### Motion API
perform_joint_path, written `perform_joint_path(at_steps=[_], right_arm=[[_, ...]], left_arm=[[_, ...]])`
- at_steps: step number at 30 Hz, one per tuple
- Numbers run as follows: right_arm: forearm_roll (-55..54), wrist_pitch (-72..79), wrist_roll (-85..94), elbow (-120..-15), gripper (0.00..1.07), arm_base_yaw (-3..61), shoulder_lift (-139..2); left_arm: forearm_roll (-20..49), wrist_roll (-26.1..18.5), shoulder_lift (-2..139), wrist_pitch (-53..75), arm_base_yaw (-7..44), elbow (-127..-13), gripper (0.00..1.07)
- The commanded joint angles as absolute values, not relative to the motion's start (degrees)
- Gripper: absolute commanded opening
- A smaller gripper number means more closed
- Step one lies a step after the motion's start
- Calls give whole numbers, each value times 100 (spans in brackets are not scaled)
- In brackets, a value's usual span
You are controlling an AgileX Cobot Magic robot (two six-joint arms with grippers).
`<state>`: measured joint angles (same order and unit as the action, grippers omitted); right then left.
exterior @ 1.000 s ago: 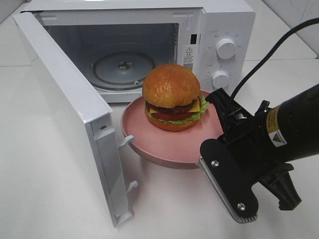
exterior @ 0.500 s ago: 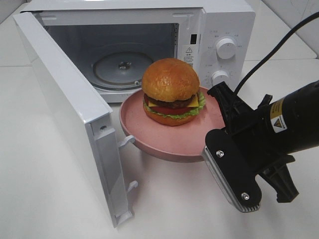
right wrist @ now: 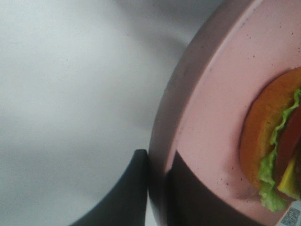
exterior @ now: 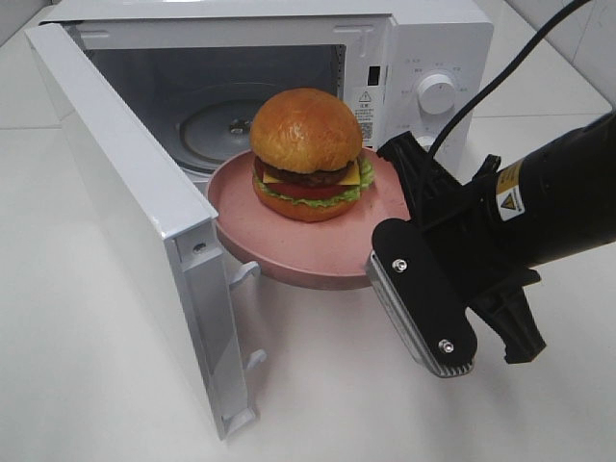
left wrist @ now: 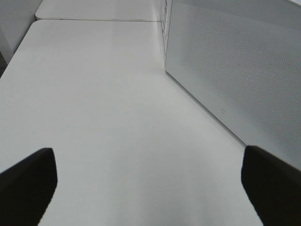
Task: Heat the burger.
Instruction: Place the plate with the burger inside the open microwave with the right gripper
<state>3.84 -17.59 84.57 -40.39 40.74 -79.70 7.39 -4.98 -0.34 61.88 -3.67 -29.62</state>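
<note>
Between right jaws: rim of the plate (exterior: 241,221), pinched at one edge only. The jaws are narrow and closed on that rim, one finger over it and one under.
Ahead of right jaws: burger (exterior: 306,154) sits upright on the plate, past its middle and away from the pinch.
Plate: carried clear of the desk (exterior: 96,404) at the mouth of the microwave (exterior: 423,38). Its far rim is about at the opening, with the turntable (exterior: 217,120) beyond.
Door (exterior: 125,221): swung wide, on the far side of the plate from the right jaws. Its latch hooks (exterior: 245,272) lie just under the plate's rim; touching or apart, cannot tell.
Left jaws: spread wide and holding nothing, with bare desk below them and the door's outer face off to one side.
Risk, sag: the grip is at one edge and the load sits out in front. Its weight could lever the far rim down and slide the burger off.
Risk, slip: the rim looks smooth. A jolt could let it twist or pull free of the jaws.
Risk, snag: a low or off-line entry could catch the far rim on the sill or on the door's latch side. That knock could topple the stacked burger.
Risk, set-down: letting go too high would drop the plate. Landing off-centre on the turntable could make it rub the wall.
Risk, arm: the bulky body behind the right jaws may strike the frame beside the opening.
</note>
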Motion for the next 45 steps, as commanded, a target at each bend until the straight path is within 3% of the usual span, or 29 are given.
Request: perform_joint_path(at_steps=[1,31,45], right_arm=[[212,-1364,8697,-4206,0,4057,-8010],[0,-1220,9099,-5856,0,4057,-9689],[269,-963,9099,-6068,0,3936,-10061]], left_arm=[[773,-487,-120,6136,-378,-2968,102],[773,-487,-120,6136,-378,-2968,102],[773,-487,-120,6136,-378,-2968,102]])
